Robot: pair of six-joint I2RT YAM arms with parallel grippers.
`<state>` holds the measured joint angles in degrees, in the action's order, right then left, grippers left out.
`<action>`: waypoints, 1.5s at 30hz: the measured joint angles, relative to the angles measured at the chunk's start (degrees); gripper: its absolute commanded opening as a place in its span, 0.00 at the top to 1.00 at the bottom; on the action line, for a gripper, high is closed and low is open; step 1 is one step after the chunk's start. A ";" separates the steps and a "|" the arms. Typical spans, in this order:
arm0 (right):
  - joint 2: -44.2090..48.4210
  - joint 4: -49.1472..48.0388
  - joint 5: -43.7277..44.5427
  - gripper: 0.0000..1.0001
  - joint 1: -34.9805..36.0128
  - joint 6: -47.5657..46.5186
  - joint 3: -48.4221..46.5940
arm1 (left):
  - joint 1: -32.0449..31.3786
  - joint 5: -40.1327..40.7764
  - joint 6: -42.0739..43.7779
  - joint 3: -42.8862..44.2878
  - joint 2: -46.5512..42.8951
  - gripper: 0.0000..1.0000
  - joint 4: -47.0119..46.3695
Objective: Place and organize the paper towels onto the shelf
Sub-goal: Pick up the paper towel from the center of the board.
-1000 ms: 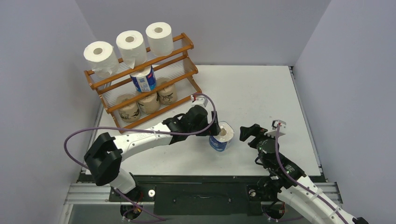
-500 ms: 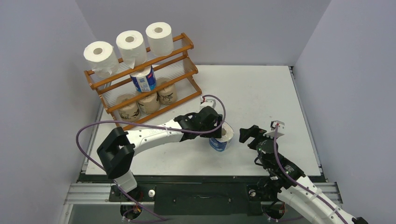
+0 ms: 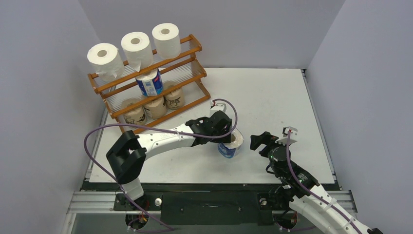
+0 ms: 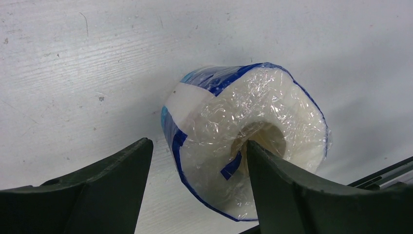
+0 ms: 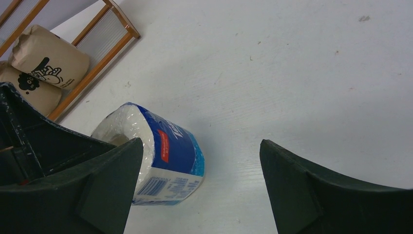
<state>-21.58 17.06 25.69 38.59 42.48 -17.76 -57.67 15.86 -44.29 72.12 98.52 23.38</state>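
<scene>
Blue-and-white roll [image 3: 233, 144] mid-table [image 3: 272, 92], label print unreadable. Left gripper [image 4: 197, 146] spread, straddling it. Right gripper [image 5: 200, 142] spread at its 3 o'clock. Shelf [image 3: 194, 43] at 10 o'clock; bare table 12 to 2.

Blue roll [image 4: 243, 112] partly behind left gripper [image 4: 198, 146]

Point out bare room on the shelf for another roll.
Middle tier: bare slats right of the blue-and-white roll standing there. Crowded: top tier, three white rolls; bottom tier, three brown rolls.
</scene>
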 measured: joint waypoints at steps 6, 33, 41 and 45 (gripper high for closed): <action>-0.11 0.15 0.00 0.15 0.00 0.00 0.00 | 0.00 -0.02 0.02 0.37 1.11 0.38 -0.26; -0.09 0.13 0.48 0.16 0.00 0.02 0.00 | 2.49 4.46 2.05 -0.90 -9.14 0.71 5.27; -0.11 -0.07 0.48 0.16 0.00 0.00 0.11 | 11.89 7.72 2.97 -3.45 -23.06 0.71 11.74; -1.07 -1.05 0.44 0.17 0.00 -0.02 0.28 | 19.32 9.20 4.22 -4.00 -30.53 0.71 15.67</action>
<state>-22.65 16.01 26.13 38.59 42.46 -17.47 -38.35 25.06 -40.07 68.12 67.99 39.05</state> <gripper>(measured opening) 0.836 0.347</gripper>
